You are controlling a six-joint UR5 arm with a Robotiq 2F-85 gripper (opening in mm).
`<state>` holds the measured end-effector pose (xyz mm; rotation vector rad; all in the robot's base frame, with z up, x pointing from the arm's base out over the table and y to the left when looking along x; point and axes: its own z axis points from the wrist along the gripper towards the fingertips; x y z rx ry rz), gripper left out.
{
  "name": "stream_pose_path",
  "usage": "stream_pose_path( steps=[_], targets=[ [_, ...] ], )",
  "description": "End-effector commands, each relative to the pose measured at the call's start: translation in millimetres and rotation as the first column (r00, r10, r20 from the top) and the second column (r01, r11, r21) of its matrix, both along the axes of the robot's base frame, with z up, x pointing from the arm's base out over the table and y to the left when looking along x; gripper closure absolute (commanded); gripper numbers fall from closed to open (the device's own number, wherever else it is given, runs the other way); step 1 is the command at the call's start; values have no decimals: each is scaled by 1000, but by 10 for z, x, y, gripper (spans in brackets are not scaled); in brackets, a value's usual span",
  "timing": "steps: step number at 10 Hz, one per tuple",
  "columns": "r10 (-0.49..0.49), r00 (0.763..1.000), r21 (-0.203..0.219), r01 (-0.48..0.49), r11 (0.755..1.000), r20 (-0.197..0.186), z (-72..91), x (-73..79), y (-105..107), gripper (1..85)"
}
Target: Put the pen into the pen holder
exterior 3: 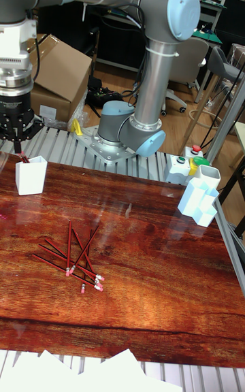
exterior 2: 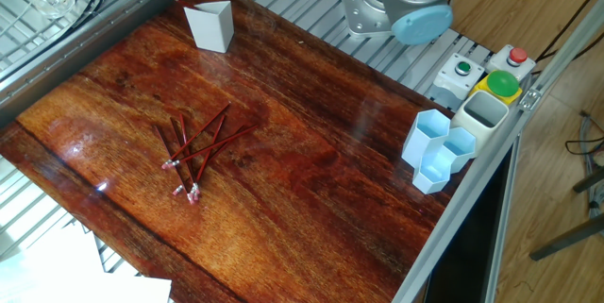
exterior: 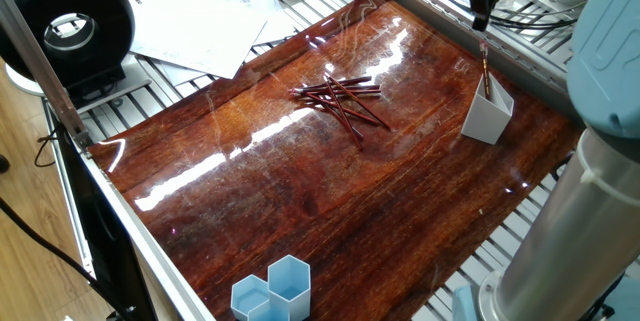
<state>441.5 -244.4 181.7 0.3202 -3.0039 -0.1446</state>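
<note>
Tall fixed view: pen (exterior 3: 24,158) going into the pen holder (exterior 3: 30,175).
I'm watching my tool (exterior 3: 15,139) hovering above; its grip I cannot tell; I'm planning a straight lift.

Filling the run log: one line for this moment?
gripper: above pen holder | pen: in holder, leaning | spare pens: on table

We see light blue hexagonal cups (exterior 2: 437,151) at the right edge of the other fixed view, a button box (exterior 2: 483,74) above them, and loose papers (exterior: 205,23) upper left in one fixed view.
</note>
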Motion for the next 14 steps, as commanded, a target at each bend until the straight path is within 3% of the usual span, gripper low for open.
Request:
stream_pose_path(
  steps=[1,7,11,14],
  targets=[
    [-2,999,-1,2,1000,49,-109,60,12,847],
    [-29,999,-8,29,1000,41,-157,-85,60,847],
    [-55,998,-1,55,998,-23,-126,-272,87,847],
    [-72,997,-5,72,997,-41,-86,-310,122,847]
  ],
)
